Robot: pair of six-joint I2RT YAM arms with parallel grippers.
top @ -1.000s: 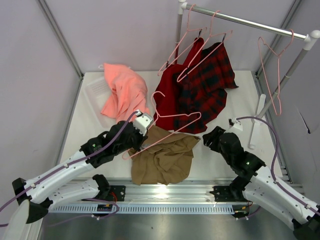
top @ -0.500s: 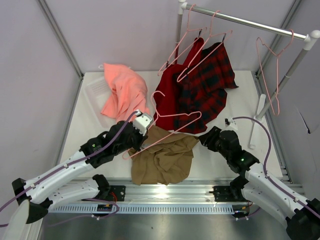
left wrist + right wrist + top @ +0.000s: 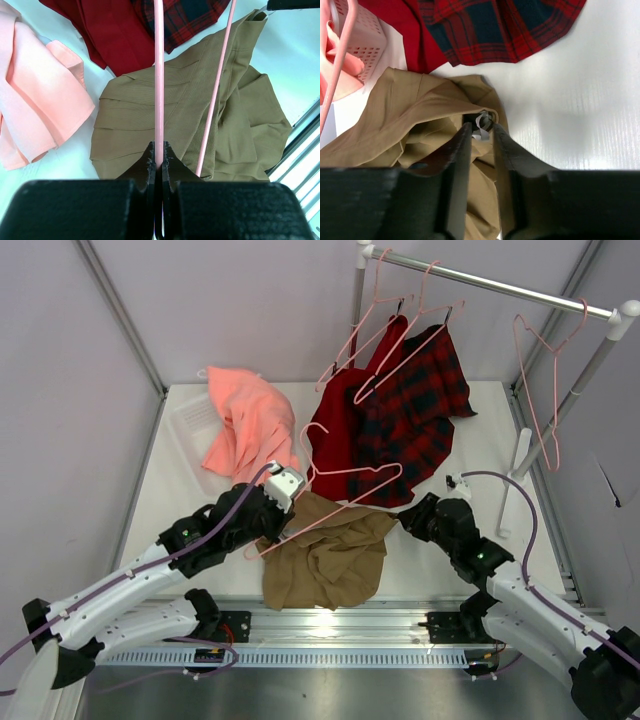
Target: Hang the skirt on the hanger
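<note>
Risk first: right gripper [image 3: 480, 137] has its jaws part-closed either side of the skirt's [image 3: 192, 115] top corner, right at a grey tag [image 3: 481, 121]. Can't tell if it's pinching cloth yet. If it only has the tag or one thin fold, I'd expect the corner to slip out on the lift. Left gripper [image 3: 159, 150] is clamped on one wire of the hanger [image 3: 159, 75], which runs straight ahead of it above the skirt. The skirt lies crumpled on the tabletop [image 3: 570, 110] below and ahead of that gripper. Thin wire in a narrow pinch could swivel and miss the waistband opening. Clutter: red garment [image 3: 415, 35] butts against the skirt's far edge, and the plaid garment [image 3: 510, 25] lies just beyond the right gripper, so both are easy to snag. Salmon-pink garment [image 3: 45, 85] lies to the left gripper's left, out of the way.
</note>
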